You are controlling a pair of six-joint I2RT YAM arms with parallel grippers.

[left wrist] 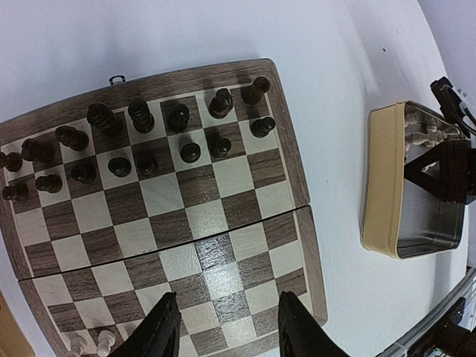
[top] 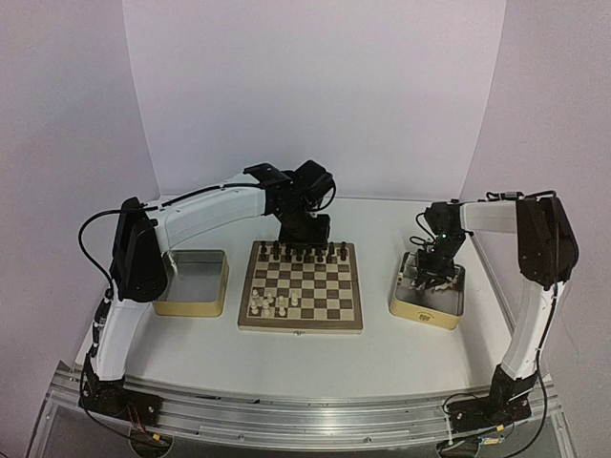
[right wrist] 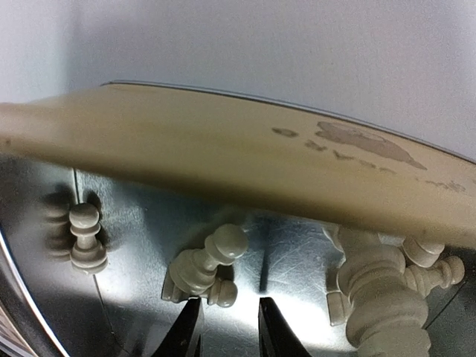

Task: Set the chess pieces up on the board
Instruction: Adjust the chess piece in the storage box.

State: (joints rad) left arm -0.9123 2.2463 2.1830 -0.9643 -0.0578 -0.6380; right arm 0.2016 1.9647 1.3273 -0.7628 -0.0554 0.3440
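Observation:
The board (top: 301, 325) lies at the table's centre, with dark pieces (top: 296, 253) along its far rows and a few cream-white chess pieces (top: 272, 303) on its near left squares. My left gripper (left wrist: 229, 331) hangs open over the board (left wrist: 216, 216), nothing between its fingers. My right gripper (right wrist: 230, 327) is down inside the right tin (right wrist: 223, 141), jaws a narrow gap apart over bare metal. Two pawns (right wrist: 201, 264) lie on their sides just past its left fingertip. Another pawn (right wrist: 85, 238) lies at the left, and a larger piece (right wrist: 383, 297) lies at the right.
An empty-looking tin (top: 191, 283) sits left of the board. The right tin (top: 425, 310) sits right of the board with my right gripper (top: 431, 272) in it. In the left wrist view the dark pieces (left wrist: 141, 115) fill the far rows and that tin (left wrist: 387, 178) lies to the right.

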